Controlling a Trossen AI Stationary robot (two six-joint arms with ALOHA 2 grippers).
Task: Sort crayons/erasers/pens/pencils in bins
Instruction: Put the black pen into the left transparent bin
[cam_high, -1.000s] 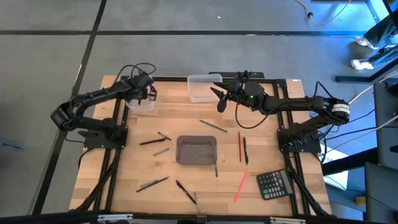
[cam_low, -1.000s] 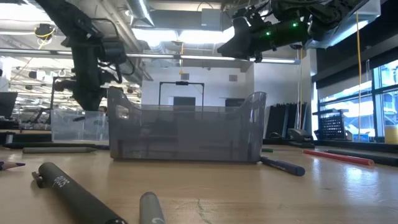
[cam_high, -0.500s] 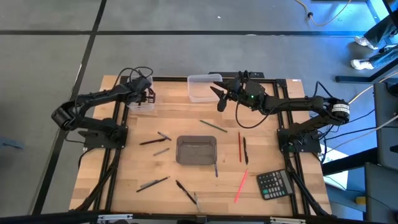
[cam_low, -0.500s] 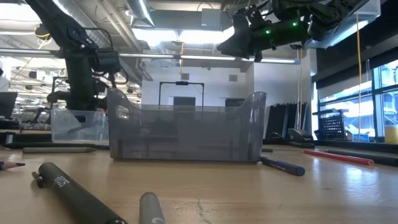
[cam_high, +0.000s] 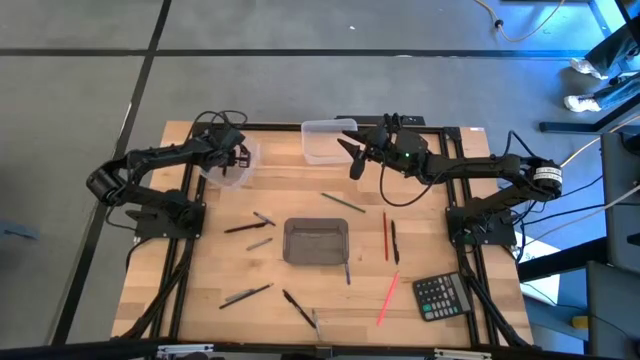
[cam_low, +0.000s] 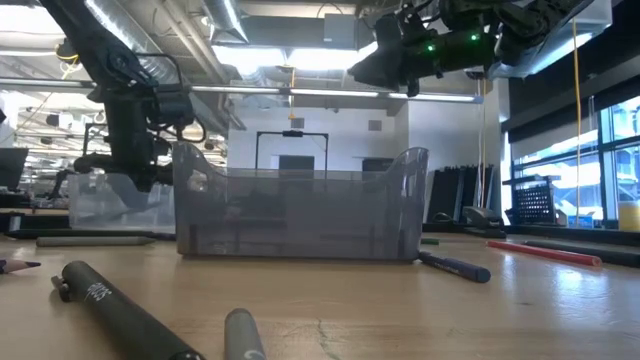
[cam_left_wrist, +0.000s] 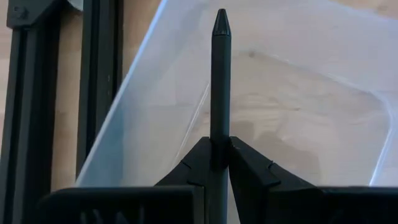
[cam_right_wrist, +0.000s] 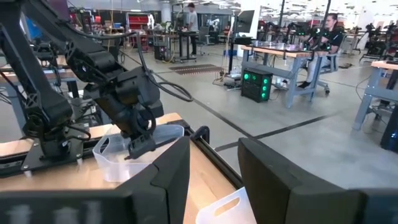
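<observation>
Since a second ago the clear bin (cam_high: 228, 165) at the table's far left has tipped and slid slightly toward the middle; left gripper (cam_high: 232, 154) is down inside it. Its jaws are pinched narrow on a dark pencil (cam_left_wrist: 219, 81), tip pointing over the bin floor. Right gripper (cam_high: 352, 156) hangs beside the second clear bin (cam_high: 325, 140), jaws part open, empty. Grey bin (cam_high: 316, 241) sits mid-table, other sticks scattered around it. Advice: release only once clear of the wall (the bin looks nudged), then lift straight up.

surface: wooden table (cam_high: 420, 225) | on it: bins (cam_high: 317, 241), scattered pens (cam_high: 386, 236), calculator (cam_high: 442, 296)
</observation>
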